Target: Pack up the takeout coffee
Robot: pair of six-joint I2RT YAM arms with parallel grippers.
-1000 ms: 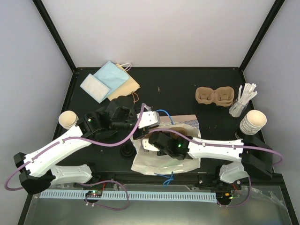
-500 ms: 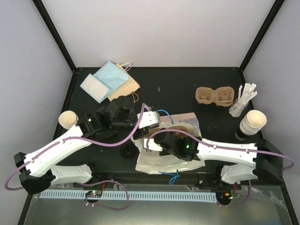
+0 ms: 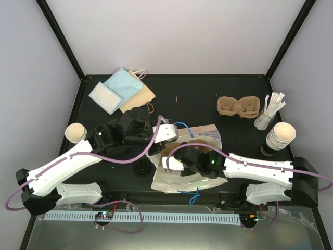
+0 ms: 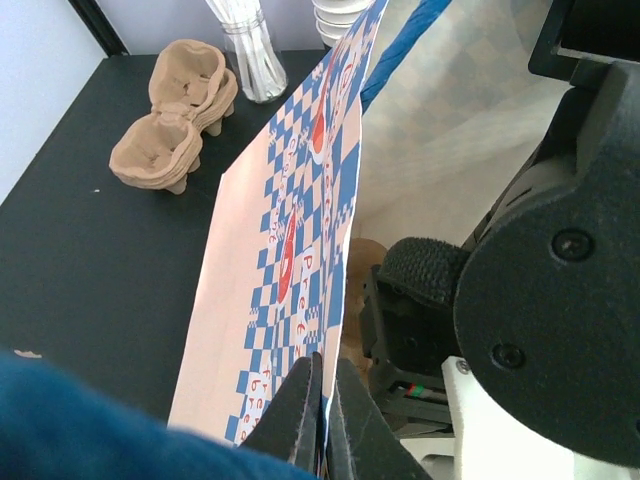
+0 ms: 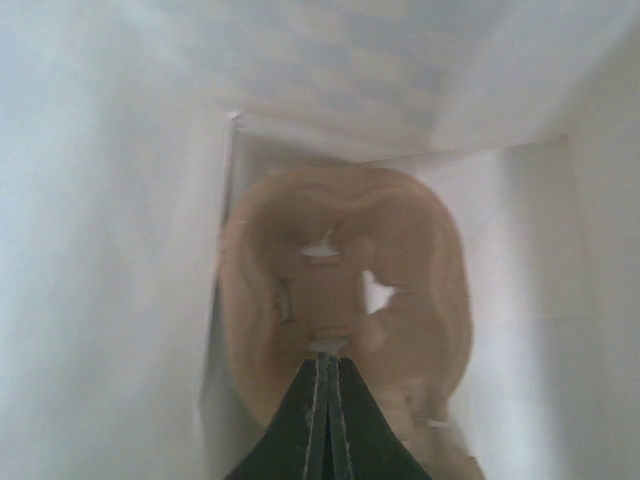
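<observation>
One cup tray [image 5: 400, 260] is seen inside the bag [image 5: 100, 250], straight ahead of the right gripper [image 5: 325, 355] | its long axis is set running away from the jaws, deeper into the bag | right jaws are shut with nothing between them, tips over the tray | left gripper [image 4: 322, 365] jaws are pinched on the bag's checked edge

A matte black tabletop [image 3: 197, 104] sits between plain pale walls: a white back wall [image 3: 177, 36] along the far edge and lilac-grey side walls [image 3: 26, 94] at the left and right edges. Black frame posts [image 3: 60, 39] rise slanting from both far corners. A white slotted strip [image 3: 156, 217] runs along the near edge. The light is soft and even
</observation>
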